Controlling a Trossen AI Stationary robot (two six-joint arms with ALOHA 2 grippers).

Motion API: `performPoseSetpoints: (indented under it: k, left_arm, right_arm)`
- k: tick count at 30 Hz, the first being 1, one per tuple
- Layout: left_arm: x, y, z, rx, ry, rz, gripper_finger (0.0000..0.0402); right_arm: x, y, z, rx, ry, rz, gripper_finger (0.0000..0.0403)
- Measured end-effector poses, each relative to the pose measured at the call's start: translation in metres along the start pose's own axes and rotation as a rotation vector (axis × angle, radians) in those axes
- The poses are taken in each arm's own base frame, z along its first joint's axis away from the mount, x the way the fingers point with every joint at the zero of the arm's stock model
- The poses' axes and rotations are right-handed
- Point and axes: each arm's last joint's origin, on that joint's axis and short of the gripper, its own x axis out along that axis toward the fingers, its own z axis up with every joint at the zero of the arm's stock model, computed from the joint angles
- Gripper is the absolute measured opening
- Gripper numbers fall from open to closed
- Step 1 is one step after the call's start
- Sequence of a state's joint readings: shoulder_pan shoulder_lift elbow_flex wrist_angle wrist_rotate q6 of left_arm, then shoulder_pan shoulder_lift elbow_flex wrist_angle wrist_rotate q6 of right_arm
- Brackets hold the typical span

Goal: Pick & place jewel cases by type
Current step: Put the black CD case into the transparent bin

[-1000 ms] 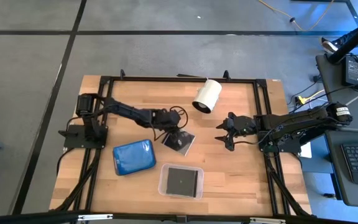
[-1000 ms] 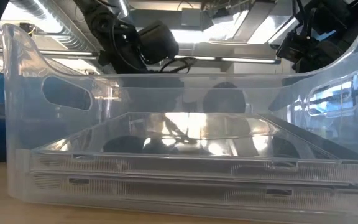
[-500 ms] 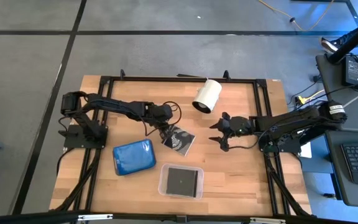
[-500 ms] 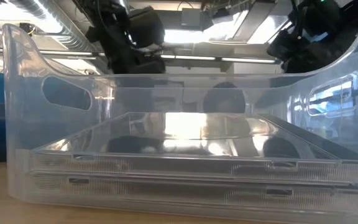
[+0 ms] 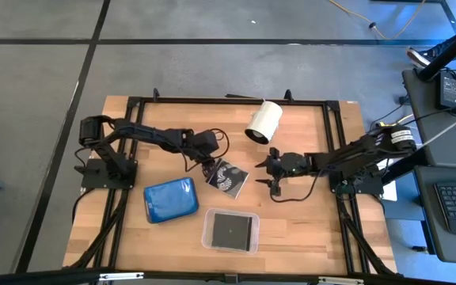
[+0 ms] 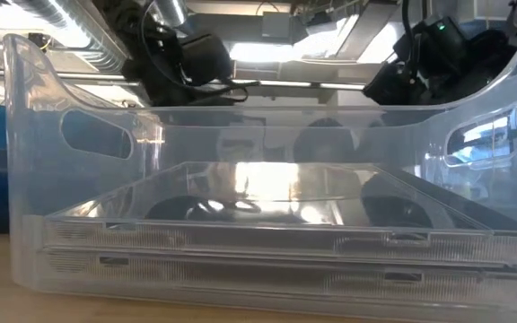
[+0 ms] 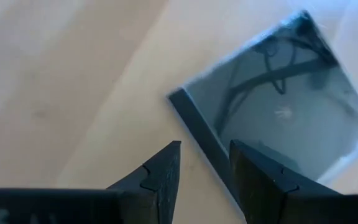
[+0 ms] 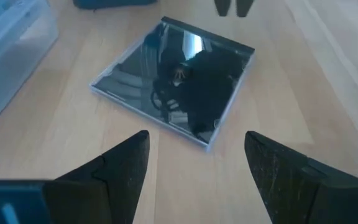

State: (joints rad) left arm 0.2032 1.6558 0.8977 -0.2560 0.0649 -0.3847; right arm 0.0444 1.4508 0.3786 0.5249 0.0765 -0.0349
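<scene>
my left gripper (image 5: 210, 164) hangs at nine o'clock of the dark jewel case (image 5: 229, 177), jaws narrowly parted, gripping nothing; the case lies flat mid-bench (image 5: 307, 229), glossy, thin, square-edged. my right gripper (image 5: 264, 171), at its three o'clock, stands wide and empty. i'd slide low under an edge, since slick plastic offers little purchase

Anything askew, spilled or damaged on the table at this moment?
Nothing looks damaged or spilled. Two things stand out: the white cylinder lies tipped on its side near the table's far edge, and the dark jewel case sits loose on the bare wood at mid-table, turned at an angle, between the left gripper and the open right gripper.
</scene>
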Motion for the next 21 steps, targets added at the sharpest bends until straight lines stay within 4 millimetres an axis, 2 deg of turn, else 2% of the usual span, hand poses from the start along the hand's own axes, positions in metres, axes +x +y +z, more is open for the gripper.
performPoseSetpoints:
  k: [12,18,21]
  left_arm:
    - [0.012,0.027,-0.014,-0.190,-0.030,-0.148,0.0136]
    - [0.021,0.032,-0.024,-0.243,-0.015,-0.134,0.0136]
    - [0.027,0.030,-0.023,-0.242,-0.038,-0.156,0.0133]
  right_arm:
    - [0.017,0.007,-0.012,-0.083,-0.003,0.028,0.0267]
    - [0.025,0.009,-0.020,-0.084,0.020,0.071,0.0267]
    - [0.031,0.010,-0.022,-0.074,0.038,0.072,0.0267]
